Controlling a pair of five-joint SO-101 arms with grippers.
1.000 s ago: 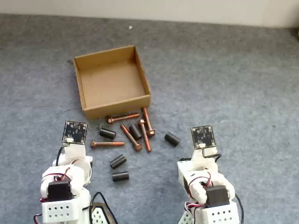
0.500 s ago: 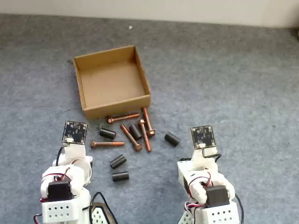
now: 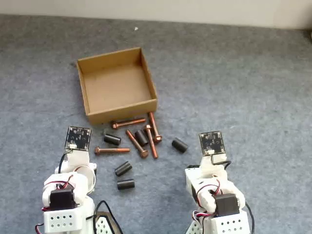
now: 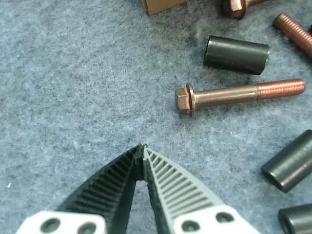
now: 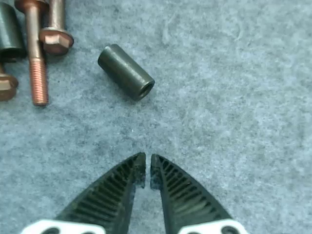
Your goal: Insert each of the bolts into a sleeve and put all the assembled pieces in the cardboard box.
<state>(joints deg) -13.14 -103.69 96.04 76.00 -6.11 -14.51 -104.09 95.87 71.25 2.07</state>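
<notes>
Left pincer pressed together above carpet near bolt; right pincer pressed together near sleeve.

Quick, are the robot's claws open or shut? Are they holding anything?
Left gripper: closed, holding nothing.
Right gripper: closed, holding nothing.

cardboard box cropped to a corner, sleeve partly cut by frame edge
</notes>
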